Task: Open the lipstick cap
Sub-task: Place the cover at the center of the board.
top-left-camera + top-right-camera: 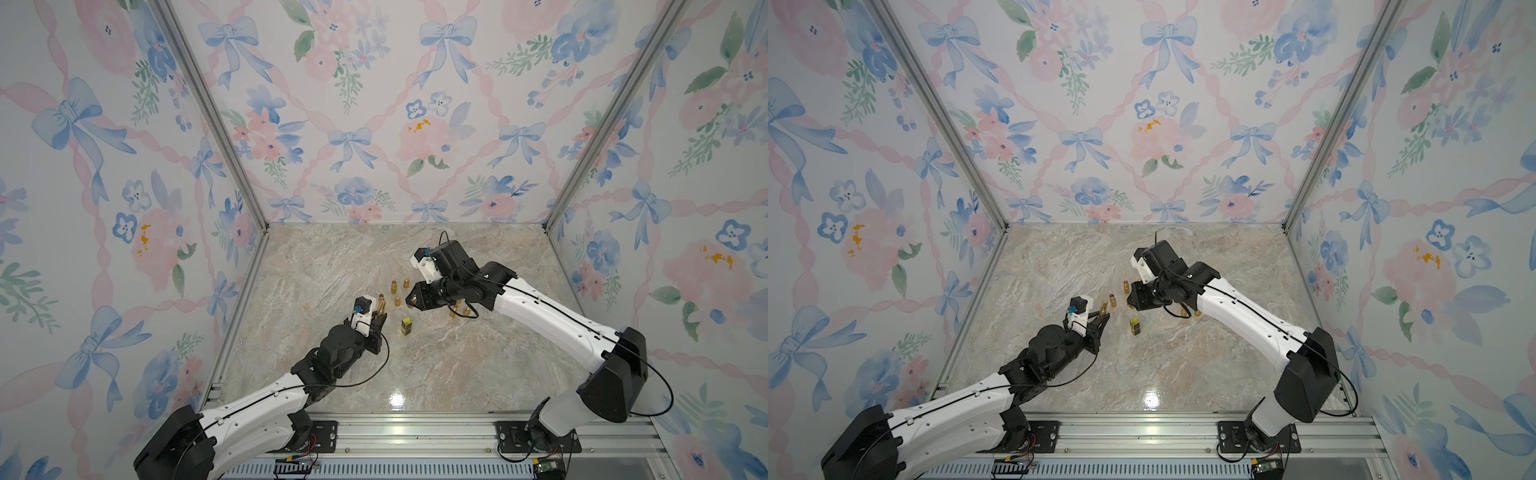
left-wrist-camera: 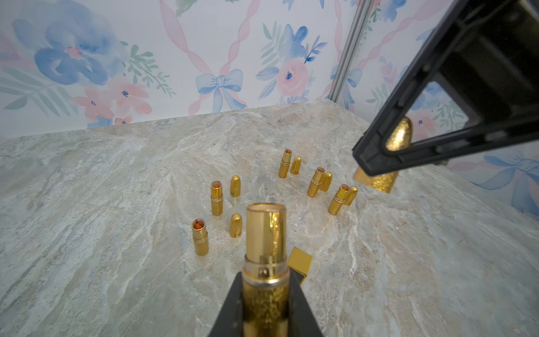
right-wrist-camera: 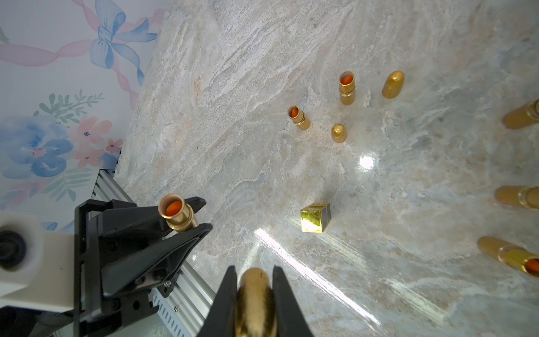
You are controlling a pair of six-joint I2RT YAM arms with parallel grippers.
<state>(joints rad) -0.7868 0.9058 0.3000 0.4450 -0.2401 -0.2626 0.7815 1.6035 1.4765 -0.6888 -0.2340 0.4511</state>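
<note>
My left gripper (image 2: 266,280) is shut on the glittery gold base of a lipstick (image 2: 265,239), which stands uncapped with its gold tube pointing up. From the right wrist view, orange colour shows inside that lipstick's (image 3: 175,213) open tube. My right gripper (image 3: 254,271) is shut on the rounded gold cap (image 3: 255,291), held apart from the tube. In both top views the left gripper (image 1: 380,312) (image 1: 1102,314) and right gripper (image 1: 411,302) (image 1: 1130,302) hover over the middle of the marble table, a short gap between them.
Several small gold lipsticks (image 2: 216,198) stand uncapped on the marble table (image 1: 332,257), each with a bullet-shaped cap (image 2: 235,186) beside it. A square gold lipstick (image 1: 407,325) stands between the grippers. Floral walls enclose three sides; a metal rail (image 1: 415,432) runs along the front.
</note>
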